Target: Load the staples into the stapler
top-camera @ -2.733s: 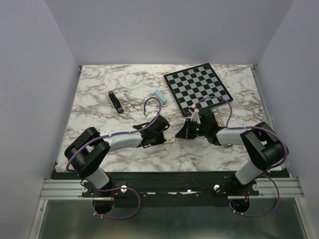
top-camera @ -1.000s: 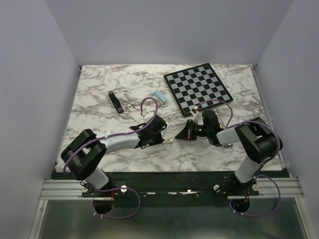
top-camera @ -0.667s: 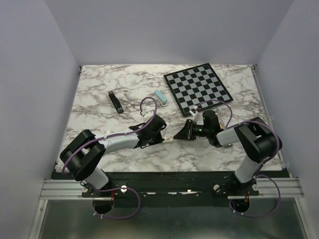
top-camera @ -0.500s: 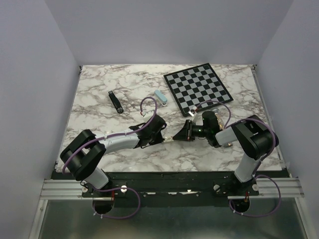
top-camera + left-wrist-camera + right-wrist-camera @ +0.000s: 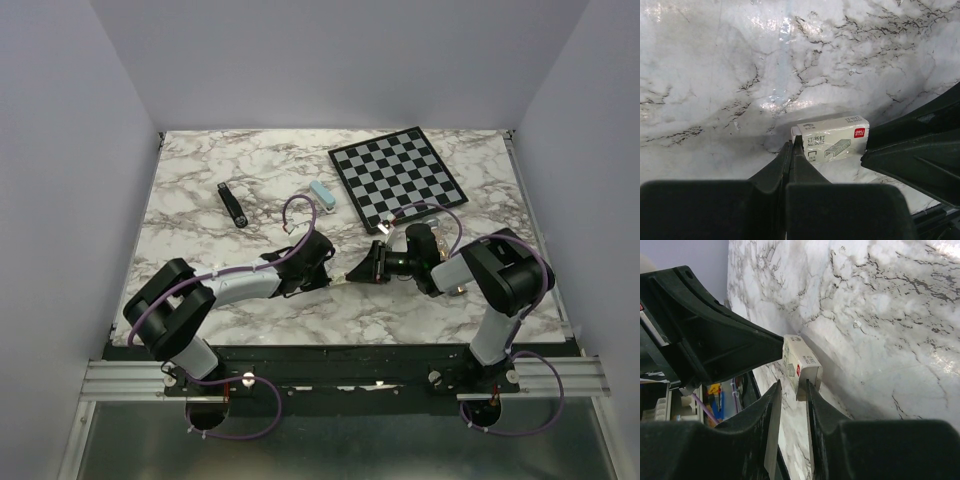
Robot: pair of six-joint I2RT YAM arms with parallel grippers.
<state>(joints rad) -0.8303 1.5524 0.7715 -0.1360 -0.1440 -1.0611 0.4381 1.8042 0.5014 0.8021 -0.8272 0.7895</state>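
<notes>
The black stapler [image 5: 232, 207] lies closed at the back left of the table, far from both grippers. A small cream staple box [image 5: 343, 279] lies on the marble between the grippers. It shows in the left wrist view [image 5: 834, 138] and in the right wrist view [image 5: 801, 366]. My left gripper [image 5: 332, 277] is shut, and its tips [image 5: 792, 143] touch the box's left end. My right gripper [image 5: 362, 270] is open by a narrow gap [image 5: 791, 386], with its tips at the box's other end. No loose strip of staples is in view.
A black-and-white chessboard [image 5: 396, 175] lies at the back right. A small light blue block [image 5: 320, 194] lies just left of it. The two arms meet near the middle of the marble table [image 5: 200, 170]. Grey walls stand close on both sides.
The right gripper has moved a little, up to the cream box. The left gripper has not moved. The stapler has not moved.
</notes>
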